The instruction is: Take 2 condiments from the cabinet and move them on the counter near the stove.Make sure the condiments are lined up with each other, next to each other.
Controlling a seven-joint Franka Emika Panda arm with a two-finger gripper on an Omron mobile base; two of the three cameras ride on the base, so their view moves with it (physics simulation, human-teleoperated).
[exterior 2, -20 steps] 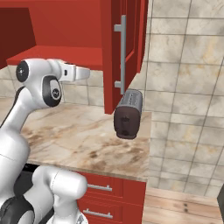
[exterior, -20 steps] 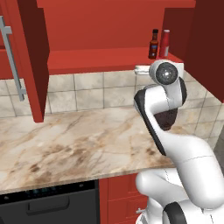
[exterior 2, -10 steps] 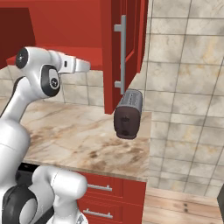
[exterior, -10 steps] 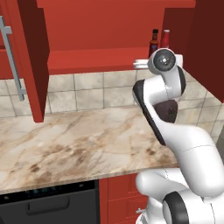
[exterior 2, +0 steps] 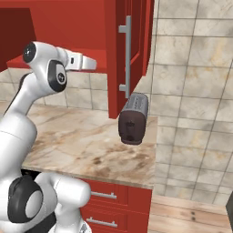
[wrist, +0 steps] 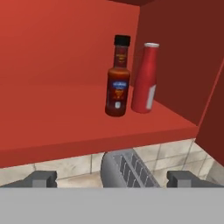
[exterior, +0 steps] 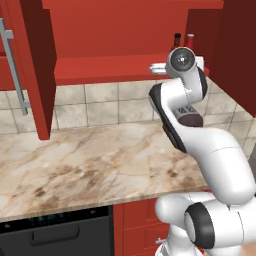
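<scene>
The spread, empty gripper [wrist: 111,178] is rising toward the dark brown glass bottle [wrist: 118,78] (light, slippery; grip mid-body) beside the plain red bottle [wrist: 145,78].

Dark brown bottle [wrist: 118,83], red label; plain red bottle [wrist: 144,78], seemingly pale-capped

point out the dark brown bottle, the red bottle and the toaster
dark brown bottle [wrist: 117,87]: hand view, on its label.
red bottle [wrist: 144,78]: hand view, mid body.
toaster [exterior 2: 133,119]: right base view, on its dark end face.
</scene>
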